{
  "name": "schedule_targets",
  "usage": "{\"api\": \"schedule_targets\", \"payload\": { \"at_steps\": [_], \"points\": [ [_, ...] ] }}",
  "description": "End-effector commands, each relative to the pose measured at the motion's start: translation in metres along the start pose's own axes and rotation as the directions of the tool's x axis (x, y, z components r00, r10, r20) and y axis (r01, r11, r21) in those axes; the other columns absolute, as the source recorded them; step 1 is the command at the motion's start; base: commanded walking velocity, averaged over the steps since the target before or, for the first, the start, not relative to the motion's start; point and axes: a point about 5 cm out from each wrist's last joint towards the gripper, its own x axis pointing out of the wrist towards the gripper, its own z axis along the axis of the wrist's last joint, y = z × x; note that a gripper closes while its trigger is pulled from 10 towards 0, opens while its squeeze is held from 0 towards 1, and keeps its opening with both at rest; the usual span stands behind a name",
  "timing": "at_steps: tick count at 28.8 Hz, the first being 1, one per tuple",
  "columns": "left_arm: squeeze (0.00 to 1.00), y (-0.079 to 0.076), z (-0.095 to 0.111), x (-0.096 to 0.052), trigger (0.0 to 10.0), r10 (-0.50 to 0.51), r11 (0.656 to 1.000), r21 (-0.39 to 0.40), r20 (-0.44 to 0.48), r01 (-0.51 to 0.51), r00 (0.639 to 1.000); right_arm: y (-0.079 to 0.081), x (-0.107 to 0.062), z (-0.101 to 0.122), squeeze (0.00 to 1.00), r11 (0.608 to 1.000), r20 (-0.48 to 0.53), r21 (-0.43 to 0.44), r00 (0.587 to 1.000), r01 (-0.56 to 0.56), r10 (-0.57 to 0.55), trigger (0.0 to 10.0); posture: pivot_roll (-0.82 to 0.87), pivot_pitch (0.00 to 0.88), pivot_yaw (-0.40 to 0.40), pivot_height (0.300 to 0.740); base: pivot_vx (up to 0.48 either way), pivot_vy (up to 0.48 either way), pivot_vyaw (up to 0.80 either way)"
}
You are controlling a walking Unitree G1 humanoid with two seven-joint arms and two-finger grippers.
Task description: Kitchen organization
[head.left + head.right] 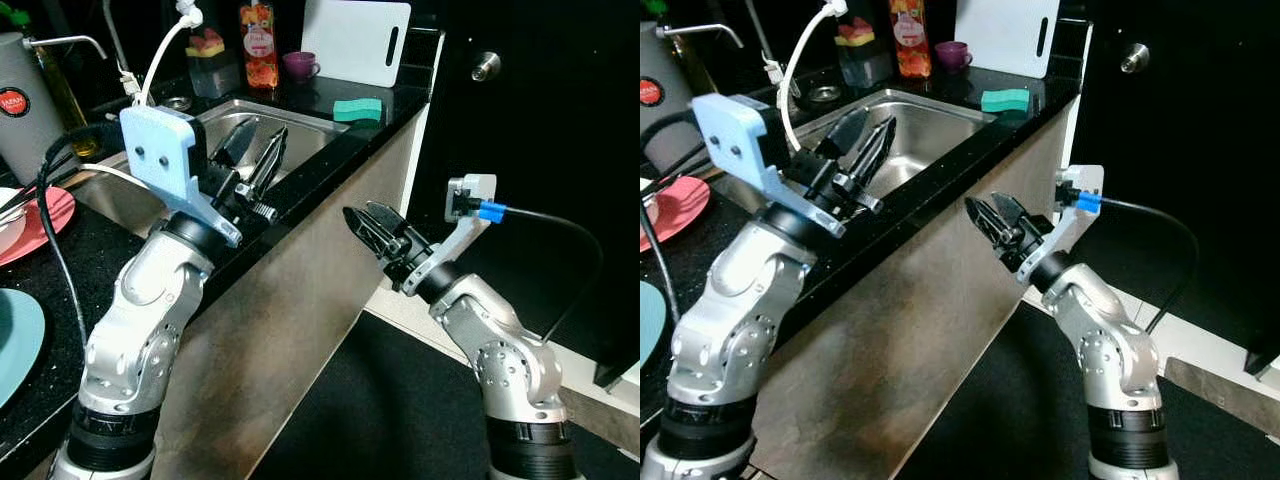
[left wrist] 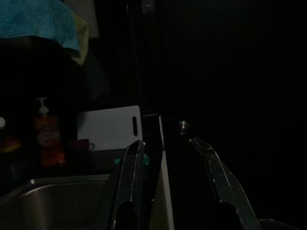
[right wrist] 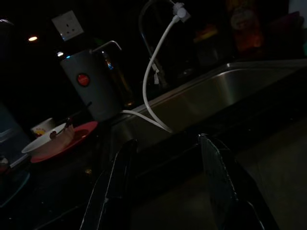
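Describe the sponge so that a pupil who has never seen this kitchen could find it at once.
Find the steel sink set in the black counter. On the counter at the sink's far right corner, before the white cutting board, lies the sponge. It is the one green, wavy-sided block there.

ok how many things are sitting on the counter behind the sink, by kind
sponge: 1
cutting board: 1
mug: 1
soap bottle: 1
dark container: 1
total: 5

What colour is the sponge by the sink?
Green; the sponge shows best in the left eye view.
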Motion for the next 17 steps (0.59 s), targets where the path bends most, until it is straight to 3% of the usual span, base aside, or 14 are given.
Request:
{"api": "schedule_targets", "payload": {
  "at_steps": [1, 8, 13, 17],
  "points": [
    [0.0, 0.001, 0.0, -0.001, 10.0, 0.013, 1.0, 0.02, -0.014, -0.012, 1.0, 0.002, 0.001, -0.008, 0.0, 1.0, -0.017, 0.007, 1.0, -0.005, 0.005, 10.0, 0.04, 0.0, 0.071, 0.74, 0.0, 0.0, 0.0],
    [0.0, -0.002, -0.006, -0.007, 10.0, 0.03, 0.998, 0.049, -0.049, -0.027, 0.998, 0.004, 0.003, -0.015, 0.0, 1.0, -0.033, 0.021, 0.999, 0.0, 0.0, 10.0, 0.05, 0.0, 0.072, 0.74, 0.0, 0.0, 0.0],
    [0.0, 0.001, -0.003, -0.004, 10.0, 0.048, 0.997, 0.068, -0.043, -0.045, 0.998, 0.007, 0.003, -0.018, 0.0, 0.998, -0.031, 0.048, 0.999, -0.042, 0.043, 10.0, 0.06, 0.0, 0.071, 0.74, 0.0, 0.0, 0.78],
    [0.0, 0.013, 0.0, -0.007, 10.0, 0.146, 0.982, 0.125, -0.038, -0.14, 0.989, 0.005, 0.002, -0.019, 0.0, 0.997, -0.037, 0.052, 0.998, -0.051, 0.053, 10.0, 0.06, 0.0, 0.061, 0.74, 0.0, 0.0, 0.78]
  ]
}}
